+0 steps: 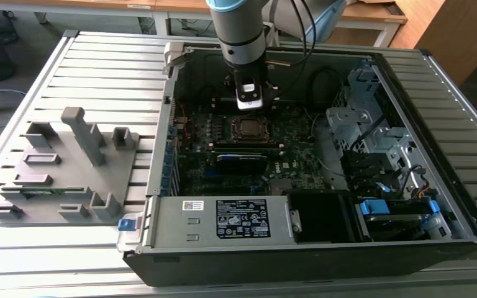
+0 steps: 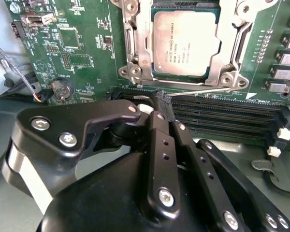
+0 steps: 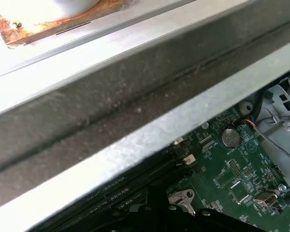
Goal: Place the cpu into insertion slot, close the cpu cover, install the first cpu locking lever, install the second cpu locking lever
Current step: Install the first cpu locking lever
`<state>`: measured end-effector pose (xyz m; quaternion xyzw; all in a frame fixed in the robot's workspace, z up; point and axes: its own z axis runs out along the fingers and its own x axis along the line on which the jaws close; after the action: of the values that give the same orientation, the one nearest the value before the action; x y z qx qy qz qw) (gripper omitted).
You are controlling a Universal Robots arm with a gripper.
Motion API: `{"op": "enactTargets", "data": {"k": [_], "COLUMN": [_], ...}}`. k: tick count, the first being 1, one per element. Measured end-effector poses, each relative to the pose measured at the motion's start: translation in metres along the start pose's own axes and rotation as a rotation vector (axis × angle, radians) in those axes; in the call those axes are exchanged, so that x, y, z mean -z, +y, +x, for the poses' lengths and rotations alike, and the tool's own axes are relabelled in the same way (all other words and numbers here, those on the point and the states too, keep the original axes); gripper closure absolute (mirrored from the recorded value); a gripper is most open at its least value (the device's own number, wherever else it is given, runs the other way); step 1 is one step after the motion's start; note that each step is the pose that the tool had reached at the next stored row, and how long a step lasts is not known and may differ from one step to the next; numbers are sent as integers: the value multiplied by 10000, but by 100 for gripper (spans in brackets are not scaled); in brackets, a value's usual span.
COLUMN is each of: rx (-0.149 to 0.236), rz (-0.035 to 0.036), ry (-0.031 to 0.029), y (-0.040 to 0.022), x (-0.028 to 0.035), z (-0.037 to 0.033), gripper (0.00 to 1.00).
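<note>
One thin wire locking lever [image 2: 198, 91] runs along the socket's edge, its free end at the gripper's [image 2: 163, 96] pressed-together fingertips. The cpu [image 2: 183, 41] lies in the insertion slot [image 2: 182, 77], with the cpu cover [image 2: 135, 48] folded down around it.

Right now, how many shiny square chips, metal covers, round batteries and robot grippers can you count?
cpu: 1
cpu cover: 1
round battery: 1
gripper: 1
Total: 4
</note>
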<state>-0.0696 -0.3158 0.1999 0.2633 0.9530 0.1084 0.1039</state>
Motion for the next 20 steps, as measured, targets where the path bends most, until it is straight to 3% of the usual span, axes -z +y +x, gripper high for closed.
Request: {"op": "enactTargets", "data": {"k": [9,16,20], "rx": [-14,-16,-10], "rz": [-117,-131,-156], "ry": [-90,-109,-153], "y": [-10,-12,-14], "x": [-12,-16,-25], "z": [15,41,43], "gripper": [89,89,89]}}
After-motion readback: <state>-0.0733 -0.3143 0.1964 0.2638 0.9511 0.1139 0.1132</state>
